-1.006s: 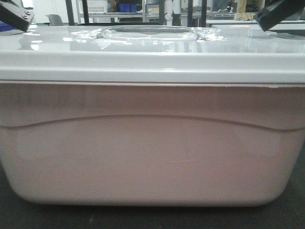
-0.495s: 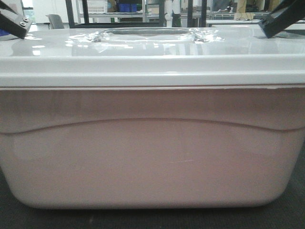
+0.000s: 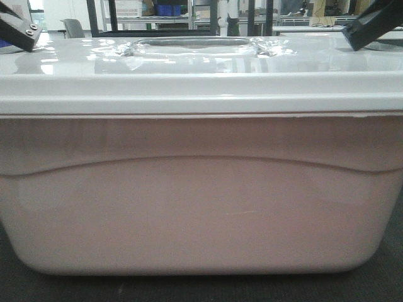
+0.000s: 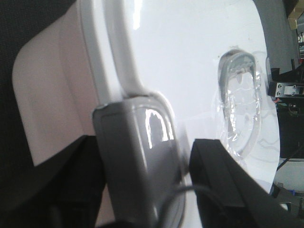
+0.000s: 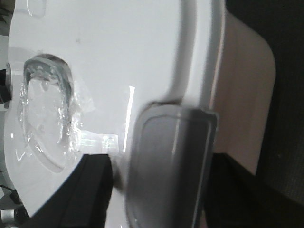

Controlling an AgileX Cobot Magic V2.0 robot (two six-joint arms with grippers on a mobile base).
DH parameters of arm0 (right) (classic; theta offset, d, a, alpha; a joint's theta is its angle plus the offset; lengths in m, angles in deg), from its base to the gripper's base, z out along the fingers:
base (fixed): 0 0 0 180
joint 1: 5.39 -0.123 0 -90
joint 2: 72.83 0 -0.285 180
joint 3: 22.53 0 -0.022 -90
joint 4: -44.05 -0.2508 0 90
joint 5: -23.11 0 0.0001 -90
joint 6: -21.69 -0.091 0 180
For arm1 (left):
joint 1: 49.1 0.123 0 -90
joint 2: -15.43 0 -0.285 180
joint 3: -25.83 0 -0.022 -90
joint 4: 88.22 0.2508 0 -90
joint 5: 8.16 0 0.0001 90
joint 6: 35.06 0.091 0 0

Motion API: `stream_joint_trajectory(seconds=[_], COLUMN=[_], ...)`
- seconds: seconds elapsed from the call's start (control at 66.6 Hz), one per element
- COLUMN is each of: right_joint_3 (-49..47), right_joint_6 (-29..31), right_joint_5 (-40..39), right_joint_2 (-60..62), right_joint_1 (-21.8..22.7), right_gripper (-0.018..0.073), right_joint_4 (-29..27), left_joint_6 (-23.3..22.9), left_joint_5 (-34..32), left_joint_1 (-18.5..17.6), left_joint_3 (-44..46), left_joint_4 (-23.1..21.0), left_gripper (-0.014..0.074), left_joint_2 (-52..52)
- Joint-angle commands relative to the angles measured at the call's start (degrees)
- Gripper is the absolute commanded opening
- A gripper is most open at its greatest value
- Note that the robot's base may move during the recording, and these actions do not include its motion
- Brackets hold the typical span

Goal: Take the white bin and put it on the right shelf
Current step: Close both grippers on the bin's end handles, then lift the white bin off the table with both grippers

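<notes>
Clips [image 4: 137,161] at ends of white bin [image 3: 201,207] between left fingers [image 4: 223,190], right fingers [image 5: 90,194]; closure unclear

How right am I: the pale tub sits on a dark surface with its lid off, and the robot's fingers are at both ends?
One thing is wrong: the lid is on, not off. The front-facing view shows the glossy lid closed on the white bin. The rest holds: the bin sits on the dark surface, with the left fingers and right fingers at its ends.
</notes>
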Motion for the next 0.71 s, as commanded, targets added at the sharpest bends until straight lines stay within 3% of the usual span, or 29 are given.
stream_joint_trajectory(seconds=[0.0,0.27,0.691], right_joint_3=[-1.13,-1.13,-2.73], right_joint_6=[1.22,1.22,1.56], right_joint_5=[8.14,8.14,8.14], right_joint_2=[1.89,1.89,4.11], right_joint_1=[0.02,0.02,0.02], right_gripper=[0.0463,0.0369,0.0369], right_joint_4=[-4.03,-4.03,-6.02], left_joint_6=[0.39,0.39,0.81], left_joint_5=[6.94,6.94,7.55], left_joint_1=[-0.42,-0.42,-0.42], left_joint_3=[1.3,1.3,6.19], left_joint_4=[-5.04,-4.07,-4.16], left_gripper=[0.0262,0.0262,0.0262], left_joint_2=[-1.47,-1.47,-2.38])
